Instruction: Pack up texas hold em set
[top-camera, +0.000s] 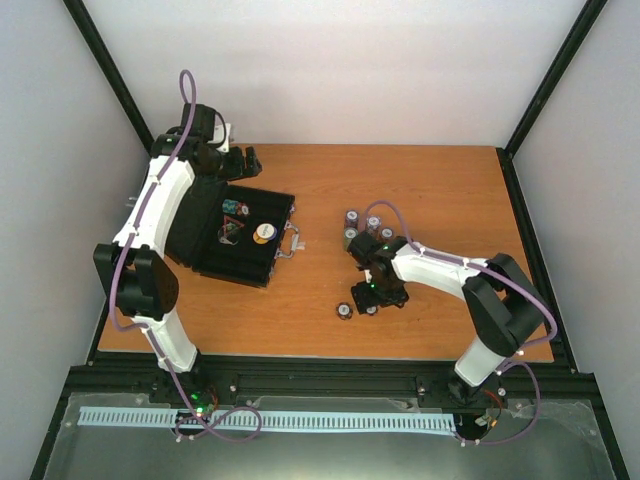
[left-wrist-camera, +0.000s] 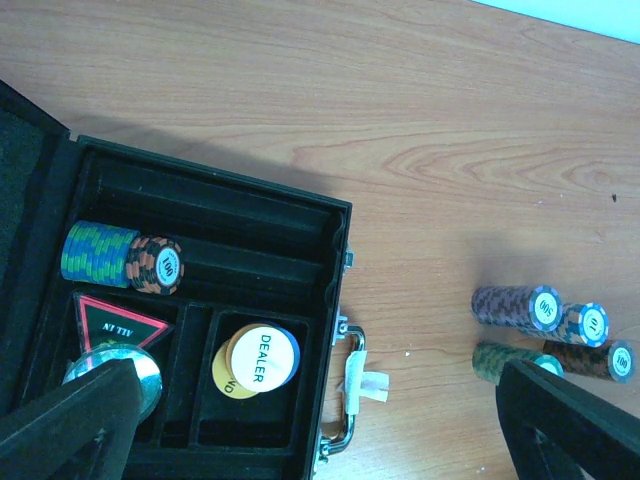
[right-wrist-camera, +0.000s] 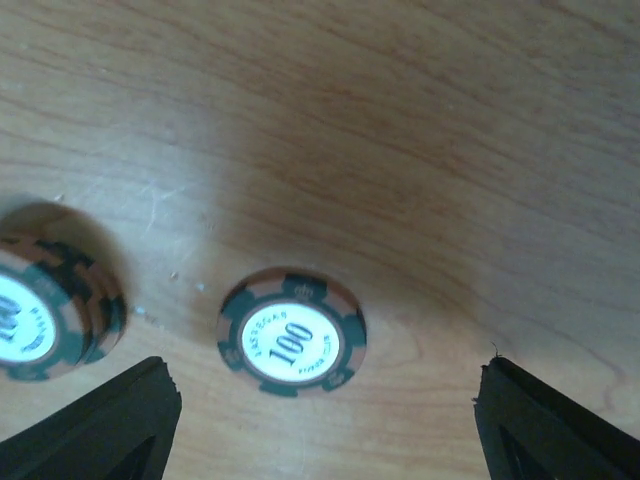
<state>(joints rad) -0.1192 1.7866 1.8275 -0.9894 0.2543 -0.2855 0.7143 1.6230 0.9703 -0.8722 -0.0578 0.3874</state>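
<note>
White disc (left-wrist-camera: 265, 357): "DEALER" in black letters, lying in the case (left-wrist-camera: 338, 262).
Triangle token (left-wrist-camera: 118, 325): "ALL IN", seen upside down.
Orange stack (left-wrist-camera: 158, 265): "100" on its end chip, in the case.
Purple stack (left-wrist-camera: 518, 305): "500" on its end chip, on the table (left-wrist-camera: 400, 100).
Single chip (right-wrist-camera: 292, 343): "100" on its white centre; the small lettering above it is too fine to read.
Neighbouring stack (right-wrist-camera: 45, 320): its number is cut off at the picture's edge.

Left end effector (left-wrist-camera: 320, 400) open; right end effector (right-wrist-camera: 325, 400) open.
</note>
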